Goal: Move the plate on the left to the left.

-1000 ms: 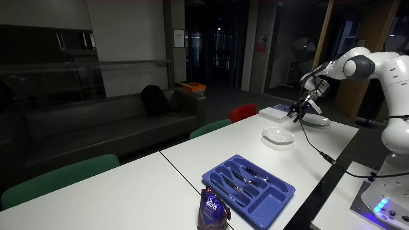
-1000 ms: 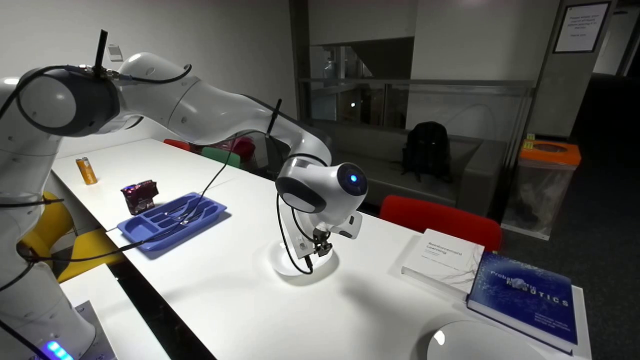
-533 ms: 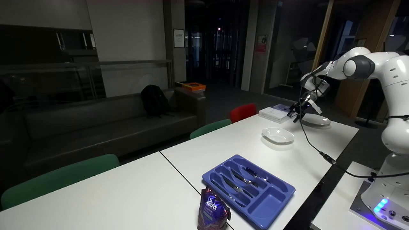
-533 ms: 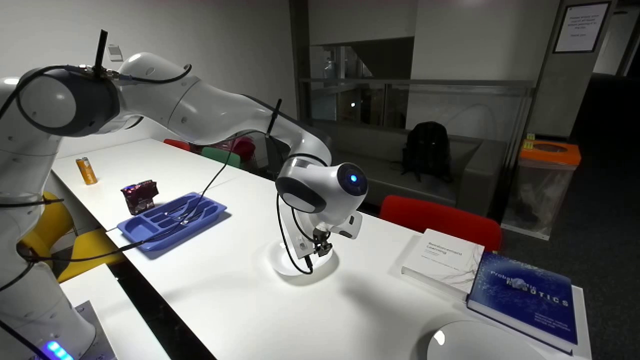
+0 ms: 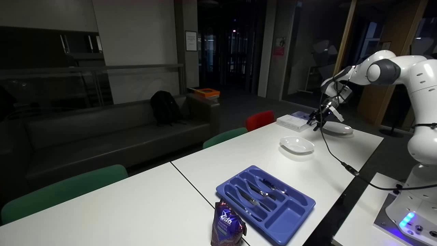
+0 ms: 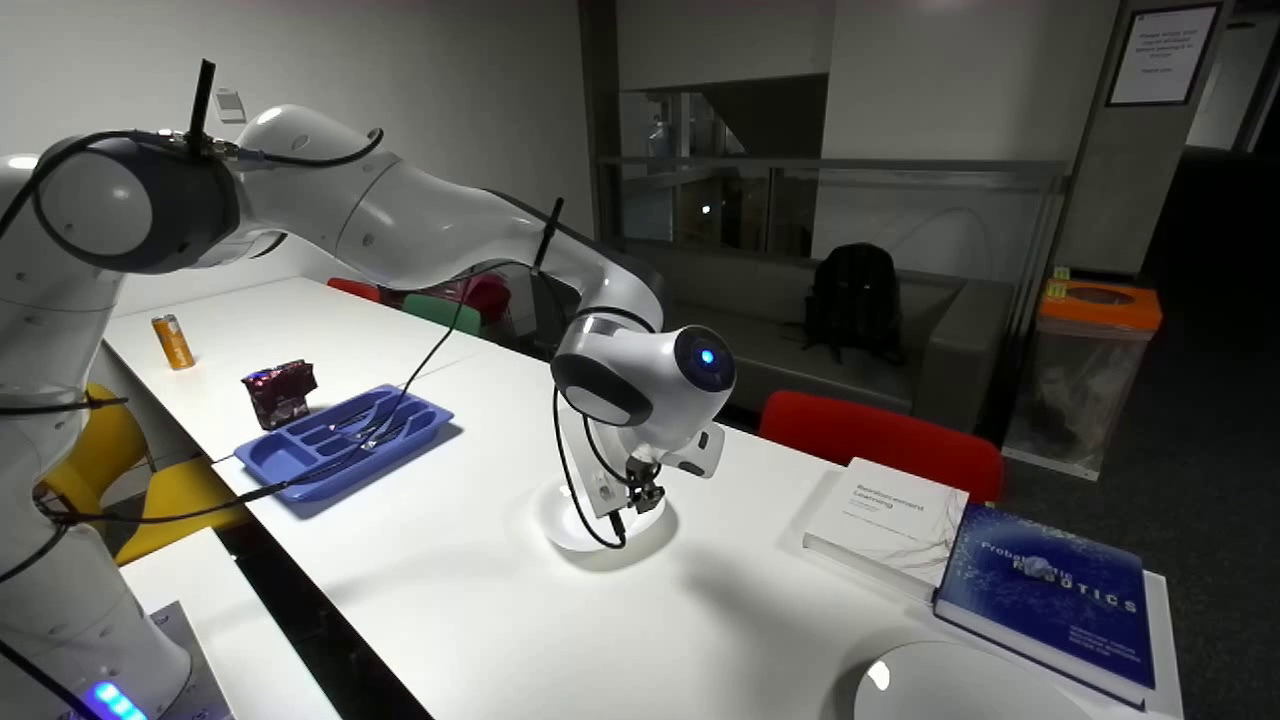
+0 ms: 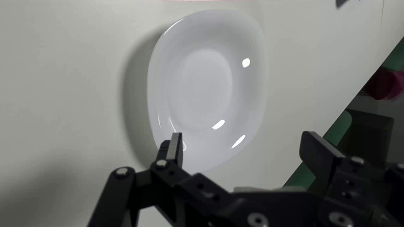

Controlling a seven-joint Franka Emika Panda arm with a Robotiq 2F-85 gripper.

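The plate (image 5: pixel 297 145) (image 6: pixel 575 525), white, shallow and bowl-like with a raised rim, lies flat on the white table. In an exterior view it is partly hidden behind the wrist. It fills the middle of the wrist view (image 7: pixel 205 88). My gripper (image 5: pixel 312 125) is open and empty, in the air above the table and apart from the plate. In the wrist view its fingers (image 7: pixel 241 134) are spread wide; the left finger overlaps the plate's lower rim in the picture, and the right finger lies beyond the plate.
Another, flatter white plate (image 5: pixel 337 128) lies near the table's end; it also shows cut off (image 6: pixel 960 685). Two books (image 6: pixel 890 520) lie beside it. A blue cutlery tray (image 5: pixel 266 201) and a purple bag (image 5: pixel 227 225) stand farther along. An orange can (image 6: pixel 173 342) stands behind.
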